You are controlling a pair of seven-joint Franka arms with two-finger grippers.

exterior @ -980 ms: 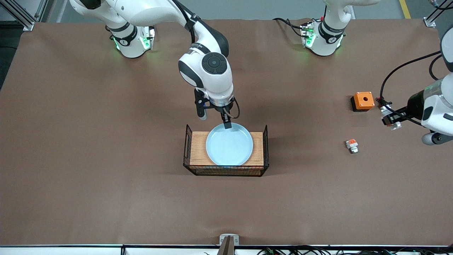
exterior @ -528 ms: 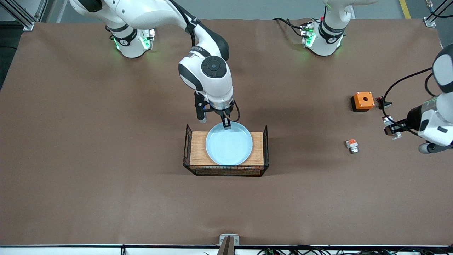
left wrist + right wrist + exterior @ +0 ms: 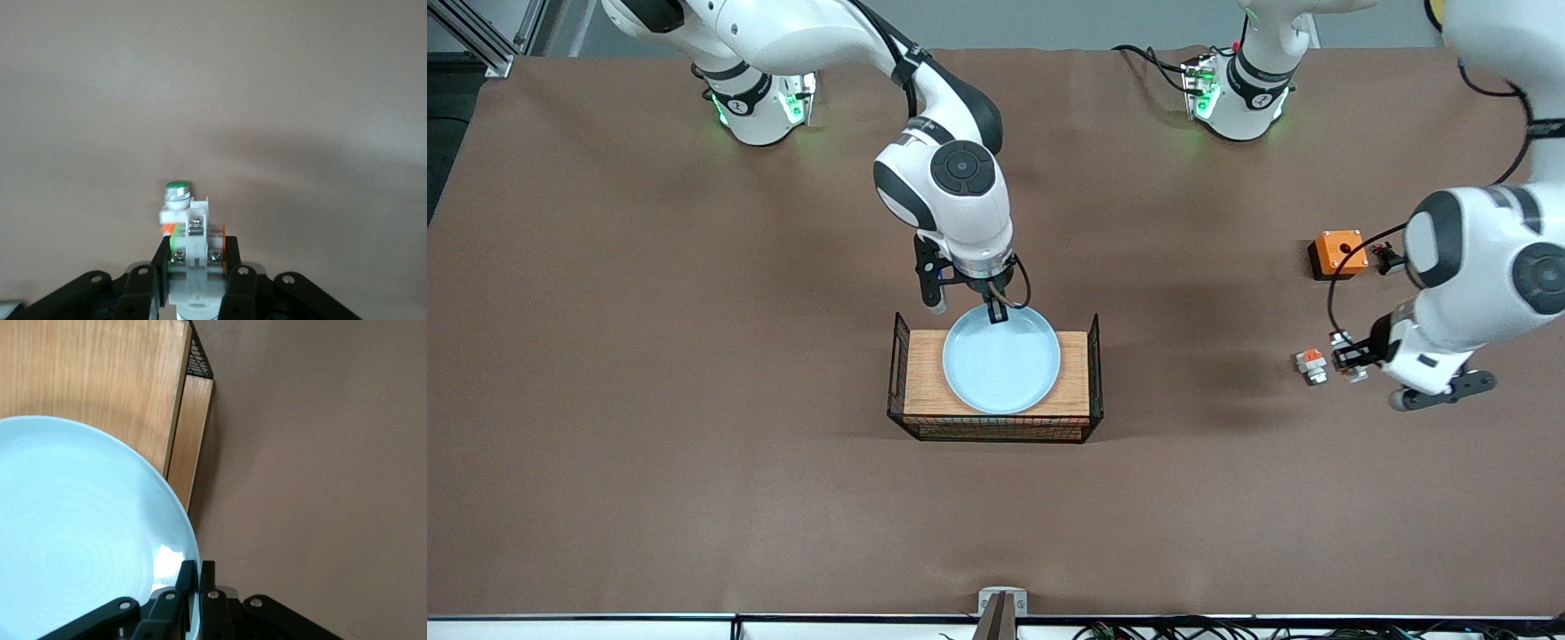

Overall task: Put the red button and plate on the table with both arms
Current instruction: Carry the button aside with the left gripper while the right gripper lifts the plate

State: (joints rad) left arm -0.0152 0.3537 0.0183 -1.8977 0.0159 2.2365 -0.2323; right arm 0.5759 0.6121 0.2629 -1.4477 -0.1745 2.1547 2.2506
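my right gripper [image 3: 996, 311] now pinches plate [image 3: 1001, 360] rim at 12 o'clock; left gripper [image 3: 1347, 357] clamps a switch part [image 3: 190, 250], moved over table [image 3: 694, 356].

No legible text, labels, brand marks, numbers or signs in any view. Small dark markings sit on the arm bases at the top of the front view, but none can be read.
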